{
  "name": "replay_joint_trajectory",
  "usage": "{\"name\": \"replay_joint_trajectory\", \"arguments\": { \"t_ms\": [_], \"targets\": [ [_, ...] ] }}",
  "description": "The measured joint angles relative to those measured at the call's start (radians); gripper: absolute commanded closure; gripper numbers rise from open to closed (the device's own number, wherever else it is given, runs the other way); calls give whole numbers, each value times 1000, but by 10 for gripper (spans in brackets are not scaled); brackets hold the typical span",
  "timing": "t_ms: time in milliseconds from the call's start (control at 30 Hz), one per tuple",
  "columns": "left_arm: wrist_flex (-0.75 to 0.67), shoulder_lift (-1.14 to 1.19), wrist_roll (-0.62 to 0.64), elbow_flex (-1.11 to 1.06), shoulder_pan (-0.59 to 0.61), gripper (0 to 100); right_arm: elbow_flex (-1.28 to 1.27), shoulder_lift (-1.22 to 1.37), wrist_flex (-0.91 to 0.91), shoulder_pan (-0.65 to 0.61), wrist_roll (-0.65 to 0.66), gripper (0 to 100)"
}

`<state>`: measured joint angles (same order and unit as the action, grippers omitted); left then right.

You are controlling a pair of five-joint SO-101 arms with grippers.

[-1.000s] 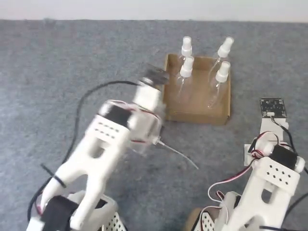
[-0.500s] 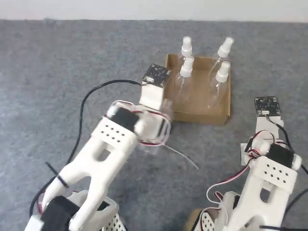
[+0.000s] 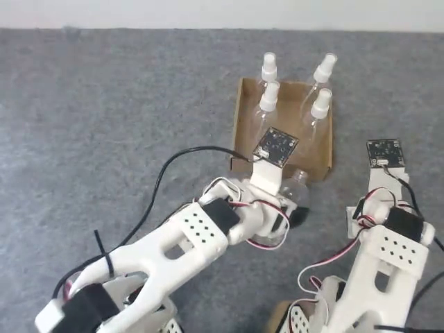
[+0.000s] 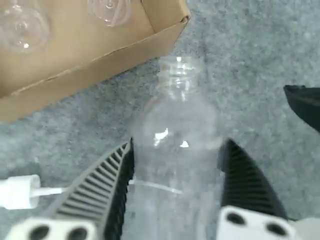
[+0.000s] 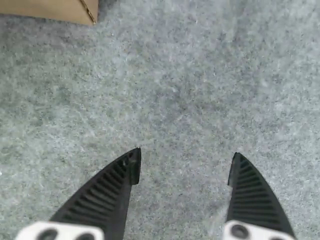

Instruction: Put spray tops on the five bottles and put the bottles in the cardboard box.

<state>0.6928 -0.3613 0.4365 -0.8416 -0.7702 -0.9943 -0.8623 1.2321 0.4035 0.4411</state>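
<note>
The left hand [image 4: 179, 150] is opening around a clear bottle [image 4: 176, 125], with one finger on each side of its body. No spray top is carried by this bottle; its threaded mouth is open and is turned toward the cardboard box [image 4: 100, 65]. In the high view the clear bottle [image 3: 296, 183] is seen under the left arm, just beside the near wall of the cardboard box [image 3: 238, 125], at the near right corner. Whether the mouth touches the cardboard cannot be told.

A loose spray top [image 4: 18, 191] with its thin tube is seen lying on the grey table [image 4: 260, 45], near the left hand and on the near side of the box.

Four capped bottles are stood upright inside the box: two in the far row [image 3: 268, 68] [image 3: 325, 68] and two in the nearer row [image 3: 269, 96] [image 3: 321, 103].

The right hand [image 5: 185, 165] is held over the bare grey table [image 5: 200, 75] with its fingers [image 5: 120, 175] well apart and nothing between them. A corner of the box [image 5: 75, 11] is seen farther off. In the high view the right arm [image 3: 392, 243] is placed at the near right, apart from the box.
</note>
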Motion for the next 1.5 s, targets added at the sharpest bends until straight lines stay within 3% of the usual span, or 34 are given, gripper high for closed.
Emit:
{"name": "replay_joint_trajectory", "arguments": {
  "t_ms": [300,500,700,900,1133,1300,1500],
  "targets": [
    [12,-6,46,5,38,695,0,0,0,0,0,757],
    [198,-6,-18,124,298,695,0,0,0,0,0,757],
    [233,-6,-54,126,548,695,0,0,0,-8,-11,757],
    [183,-6,-95,-3,559,696,74,0,95,-135,-149,757],
    [55,-6,-84,-144,560,696,180,0,170,-428,-470,757],
    [35,-6,-64,-146,560,696,153,0,92,-600,-641,757],
    [-41,28,-58,-152,560,758,86,0,-6,-651,-706,757]
  ]
}}
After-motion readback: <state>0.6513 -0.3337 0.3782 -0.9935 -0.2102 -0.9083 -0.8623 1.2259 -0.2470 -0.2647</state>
